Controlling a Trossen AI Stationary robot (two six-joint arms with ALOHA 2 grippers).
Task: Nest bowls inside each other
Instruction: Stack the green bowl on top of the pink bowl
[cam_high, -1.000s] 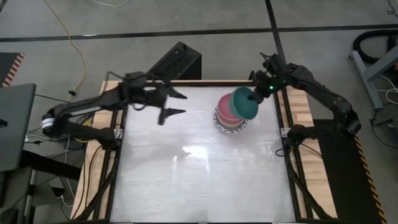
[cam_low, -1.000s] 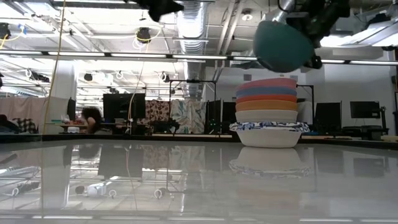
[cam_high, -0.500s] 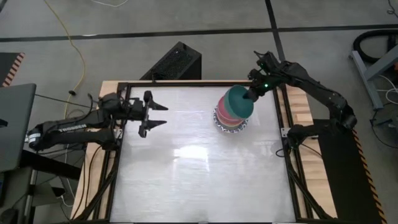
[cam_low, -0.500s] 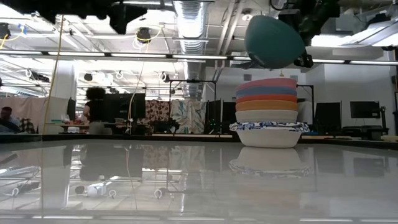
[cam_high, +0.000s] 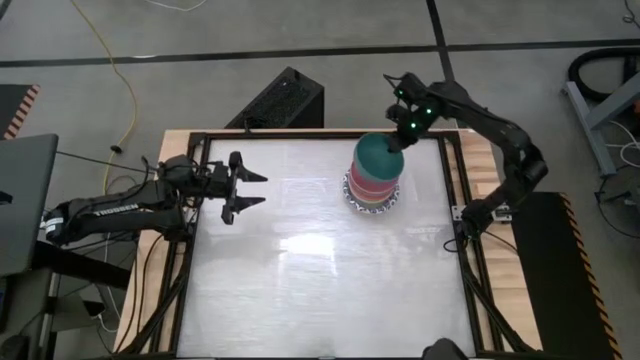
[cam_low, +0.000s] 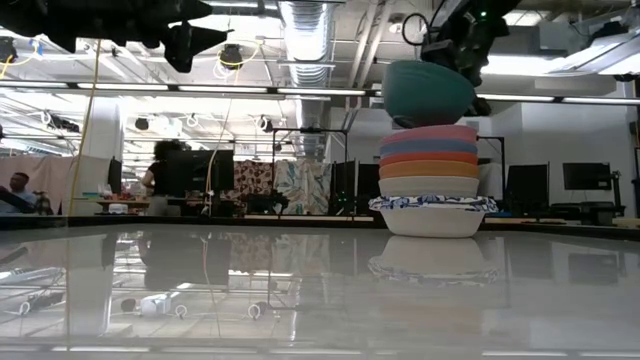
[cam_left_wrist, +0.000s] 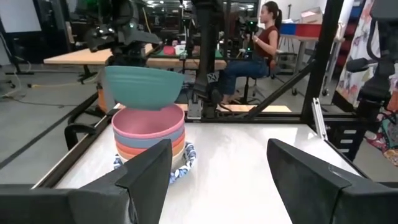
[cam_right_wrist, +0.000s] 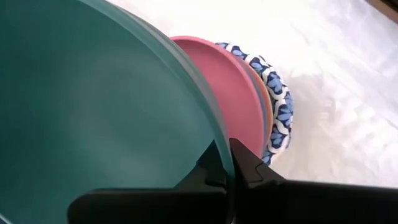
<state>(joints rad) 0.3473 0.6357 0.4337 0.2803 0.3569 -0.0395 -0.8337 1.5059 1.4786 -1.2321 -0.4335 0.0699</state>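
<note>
Right gripper (cam_high: 398, 140) is pinching the green bowl (cam_high: 378, 158) by its rim, upper right of frame, hovering directly over the stack of bowls (cam_low: 432, 182), just above the pink bowl (cam_low: 430, 134). Left gripper (cam_high: 252, 189), upper left, is waiting part open. Glossy white table (cam_high: 320, 290); person sitting behind.

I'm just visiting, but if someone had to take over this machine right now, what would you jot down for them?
Right gripper: shut on the green bowl's rim, holding it just above the stack, apparently not yet seated.
Left gripper: open, empty, waiting over the table's left side.
Done: the stack at the table's far right has the pink bowl on top.
Left: lower the green bowl into the pink one, then release.
</note>
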